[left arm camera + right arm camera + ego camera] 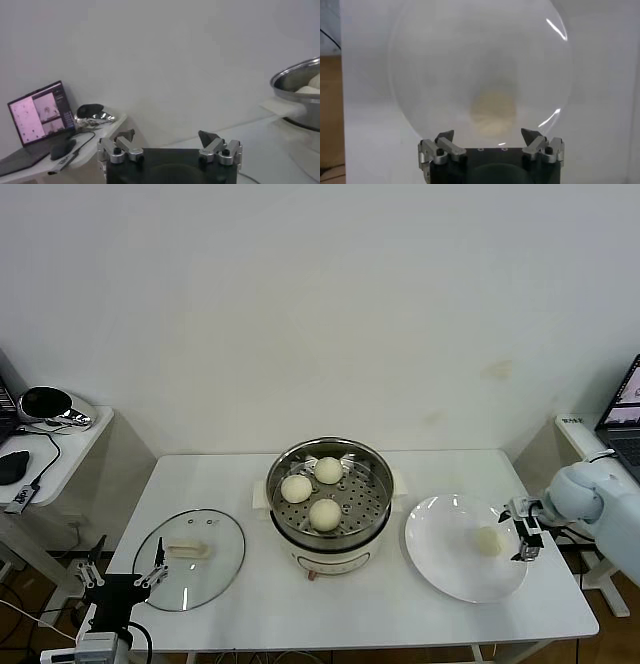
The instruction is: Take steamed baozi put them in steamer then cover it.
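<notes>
Approaching the last baozi (487,541) on the plate (440,569), right gripper (527,534) spread wide, empty; misaligned closure could roll it away. Left gripper (118,577) parked, open.

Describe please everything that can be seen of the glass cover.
The glass cover is a round clear lid with a thin metal rim and a cream-white oblong handle at its centre. It lies flat on the white table, handle upward, to the robot's left of the steamer and apart from it. The steamer is not yet covered. The open left gripper is at the cover's near-left edge; it is held well above the rim, not touching it.
</notes>
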You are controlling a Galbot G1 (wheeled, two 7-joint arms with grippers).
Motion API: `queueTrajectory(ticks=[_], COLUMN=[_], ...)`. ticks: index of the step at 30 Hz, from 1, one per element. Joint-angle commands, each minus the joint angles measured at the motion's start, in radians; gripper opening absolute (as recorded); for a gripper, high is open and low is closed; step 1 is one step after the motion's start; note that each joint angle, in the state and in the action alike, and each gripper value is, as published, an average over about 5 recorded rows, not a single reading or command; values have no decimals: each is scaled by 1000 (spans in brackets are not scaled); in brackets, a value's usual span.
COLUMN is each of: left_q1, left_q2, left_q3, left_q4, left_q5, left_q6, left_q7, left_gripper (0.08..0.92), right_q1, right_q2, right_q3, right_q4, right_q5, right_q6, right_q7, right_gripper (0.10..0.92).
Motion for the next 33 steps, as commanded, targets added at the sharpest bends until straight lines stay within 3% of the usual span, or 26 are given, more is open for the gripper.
queueTrajectory(ticks=[1, 13, 24, 33], left_q1=[-4, -18, -17, -17], left_q2=[0, 1, 2, 3], left_q3=[-5, -6, -11, -12], left_q4=[7, 26, 27, 24], left_q5=[-2, -7, -10, -10], left_q6=[0, 0, 0, 1], left_q7=[0, 0, 0, 1], left_gripper=[823, 823, 823, 823], right_q1=[-31, -8, 3, 179], right_q2=[99, 138, 135, 11], right_q3=[35, 27, 22, -144], right_q4=[-100, -146, -140, 17], right_q5=[-52, -94, -109, 71], right_q6=[9, 13, 16, -43], right_q7=[11, 6, -24, -55], right_gripper=[823, 806, 642, 590])
